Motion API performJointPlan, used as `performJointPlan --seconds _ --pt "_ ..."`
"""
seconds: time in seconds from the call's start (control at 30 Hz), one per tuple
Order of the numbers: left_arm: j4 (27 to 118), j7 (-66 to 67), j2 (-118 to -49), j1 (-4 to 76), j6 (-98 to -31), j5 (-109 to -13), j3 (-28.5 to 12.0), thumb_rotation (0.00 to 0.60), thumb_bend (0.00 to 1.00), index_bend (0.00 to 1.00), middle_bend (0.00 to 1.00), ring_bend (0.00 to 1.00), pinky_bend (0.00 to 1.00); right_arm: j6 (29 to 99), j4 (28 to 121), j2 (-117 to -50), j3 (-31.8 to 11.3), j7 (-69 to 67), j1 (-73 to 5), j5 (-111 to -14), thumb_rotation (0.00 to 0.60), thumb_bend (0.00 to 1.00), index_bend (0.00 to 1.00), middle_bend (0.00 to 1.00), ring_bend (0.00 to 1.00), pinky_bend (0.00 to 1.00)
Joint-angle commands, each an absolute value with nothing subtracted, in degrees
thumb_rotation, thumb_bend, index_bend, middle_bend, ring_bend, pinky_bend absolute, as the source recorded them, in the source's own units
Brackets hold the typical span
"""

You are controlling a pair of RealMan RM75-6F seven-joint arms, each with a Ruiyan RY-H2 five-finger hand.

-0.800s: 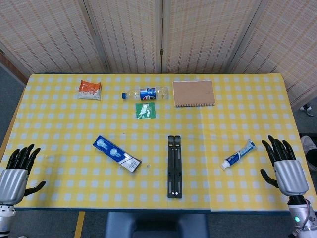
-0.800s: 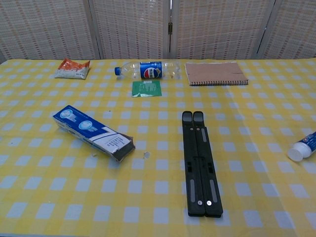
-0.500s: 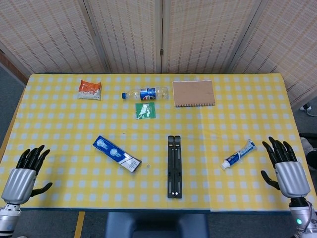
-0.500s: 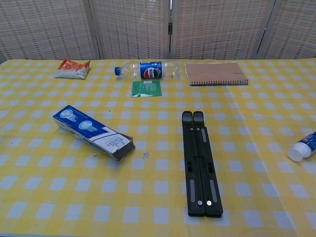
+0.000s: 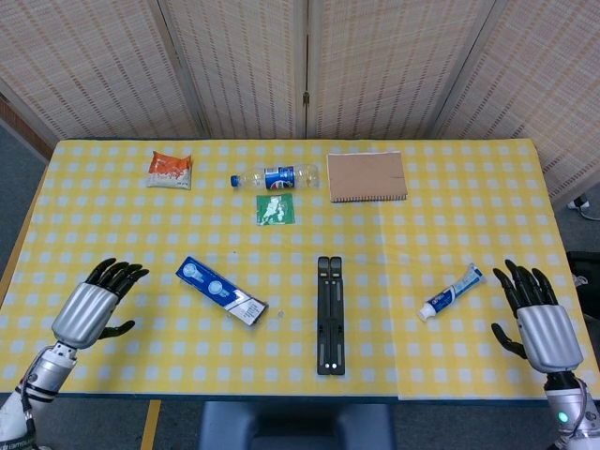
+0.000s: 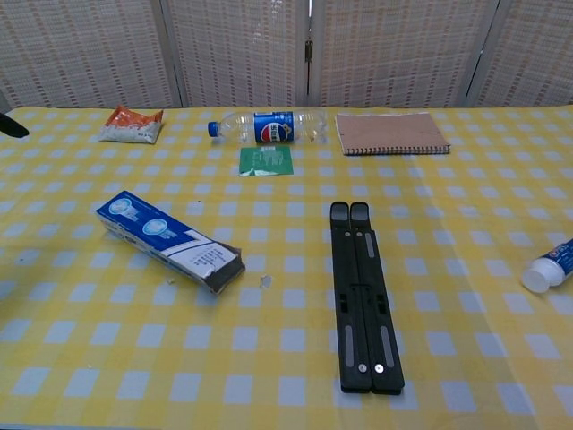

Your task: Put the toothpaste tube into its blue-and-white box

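The blue-and-white toothpaste box lies flat left of centre, its dark open end facing the front right. Over by the right edge of the table rests the toothpaste tube, white cap toward the front. My left hand hovers open above the table, a short way left of the box; only a dark fingertip shows in the chest view. Just right of the tube my right hand is open, holding nothing, and does not touch it.
A black folded stand lies lengthwise between box and tube. At the back are an orange snack packet, a clear bottle with a blue label, a green sachet and a brown spiral notebook. A yellow checked cloth covers the table.
My left hand has moved from the front left corner, right and inward toward the box. The right hand has barely shifted. Box and tube have not moved.
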State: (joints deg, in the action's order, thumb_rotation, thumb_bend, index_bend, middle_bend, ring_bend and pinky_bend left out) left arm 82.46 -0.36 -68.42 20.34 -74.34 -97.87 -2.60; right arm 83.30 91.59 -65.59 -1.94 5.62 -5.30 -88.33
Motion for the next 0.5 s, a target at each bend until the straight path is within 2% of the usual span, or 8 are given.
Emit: performJointPlan --seconds 0.03,0.23,0.5 --pt "79.99 -1.94 -68.67 24.25 -70.29 -99.72 -2.50 0.600 0.18 0.23 0.24 0.17 0.07 82.21 91.86 -65.57 -1.93 6.07 -5.66 -87.53 0.600 0.34 0.00 0.00 0.00 0.00" --pt "74.16 -4.16 -71.91 29.14 -65.79 -100.34 -2.31 0.600 0.18 0.22 0.24 0.15 0.01 80.89 92.32 -65.42 -1.98 7.18 -5.92 -86.13 0.600 0.34 0.00 0.00 0.00 0.00" --pt "66.39 -7.93 -77.23 34.23 -62.96 -102.66 -0.44 0.600 0.18 0.20 0.23 0.12 0.00 78.94 92.56 -65.47 -2.84 7.95 -6.37 -82.79 0.600 0.34 0.00 0.00 0.00 0.00"
